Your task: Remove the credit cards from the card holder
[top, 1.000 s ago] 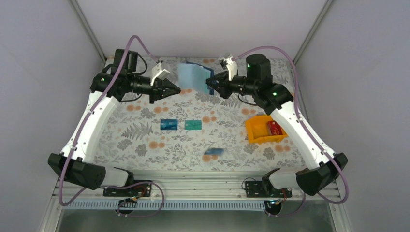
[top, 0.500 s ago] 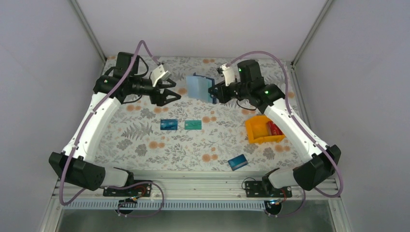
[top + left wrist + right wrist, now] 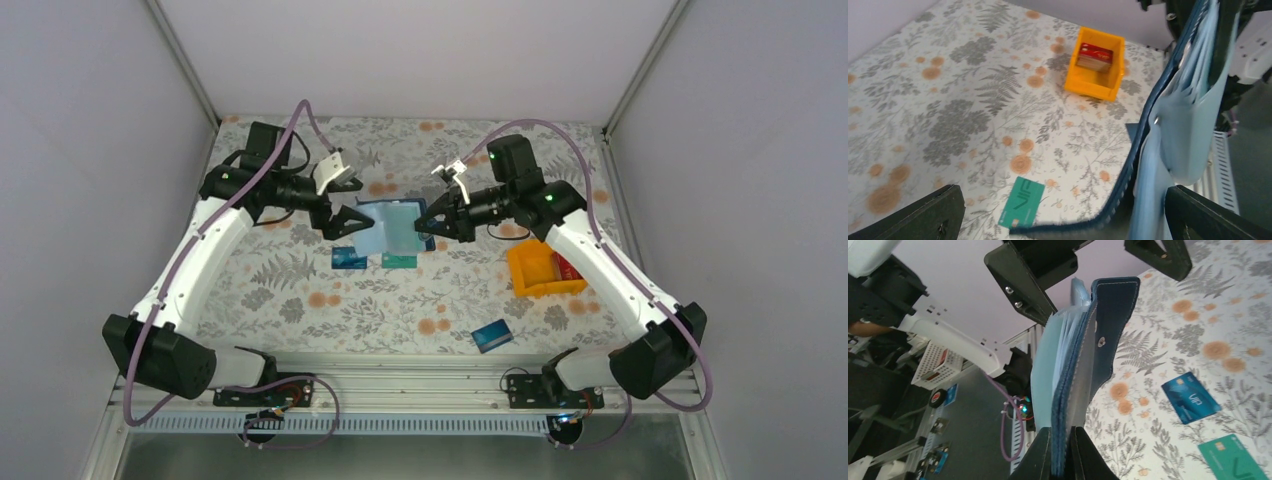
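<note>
Blue, floppy and surely light, the card holder point(image 3: 392, 226) hangs over the desk point(image 3: 300, 285), one edge pinched by the right pincer point(image 3: 424, 222), left pincer point(image 3: 352, 212) spread wide beside it, and it'll sag, so grip the stiffer stitched edge.

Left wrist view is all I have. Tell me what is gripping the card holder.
Observer: The right claw is shut on one edge of the card holder, holding it above the table.
Operator: Name any card beside the teal card.
Observer: A blue card lies next to it on the table.
Operator: Report any others.
Observer: A second blue card lies near the table's front edge, right of centre.
</note>
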You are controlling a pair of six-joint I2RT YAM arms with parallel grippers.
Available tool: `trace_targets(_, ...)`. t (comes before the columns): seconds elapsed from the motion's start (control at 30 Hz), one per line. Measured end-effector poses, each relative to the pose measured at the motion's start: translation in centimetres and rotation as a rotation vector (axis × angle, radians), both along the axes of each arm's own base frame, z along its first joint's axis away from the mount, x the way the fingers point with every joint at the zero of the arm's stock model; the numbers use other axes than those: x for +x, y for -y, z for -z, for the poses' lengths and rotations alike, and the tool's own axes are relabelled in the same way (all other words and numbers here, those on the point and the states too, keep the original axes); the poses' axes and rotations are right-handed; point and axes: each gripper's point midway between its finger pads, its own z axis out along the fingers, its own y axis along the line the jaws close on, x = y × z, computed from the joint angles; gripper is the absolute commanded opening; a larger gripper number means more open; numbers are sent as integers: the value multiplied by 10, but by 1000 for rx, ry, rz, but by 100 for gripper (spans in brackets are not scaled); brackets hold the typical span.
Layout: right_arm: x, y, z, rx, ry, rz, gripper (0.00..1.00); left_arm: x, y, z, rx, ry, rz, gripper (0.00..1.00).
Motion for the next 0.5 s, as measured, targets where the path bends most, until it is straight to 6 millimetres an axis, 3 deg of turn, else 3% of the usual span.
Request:
trace_targets(0.1, -9, 0, 3, 7, -12, -37, 4, -11, 5, -1, -33, -7, 63, 100)
trace_targets(0.17, -11, 0, 3, 11, -15, -47, 4, -21, 9, -1, -61, -18, 114, 91)
trace_targets(0.3, -13, -1, -1, 27, -10, -58, 4, -36, 16, 7, -87, -63, 174, 51)
trace_targets(0.37, -14, -1, -2, 29, -12, -58, 5, -40, 18, 10, -98, -81, 191, 19)
trace_targets(0.4, -14, 0, -2, 28, -13, -56, 10, -42, 18, 10, -104, -87, 196, 5)
trace_targets(0.5, -10, 0, 1, 11, -16, -29, 43, -46, 19, 8, -123, -98, 211, 2)
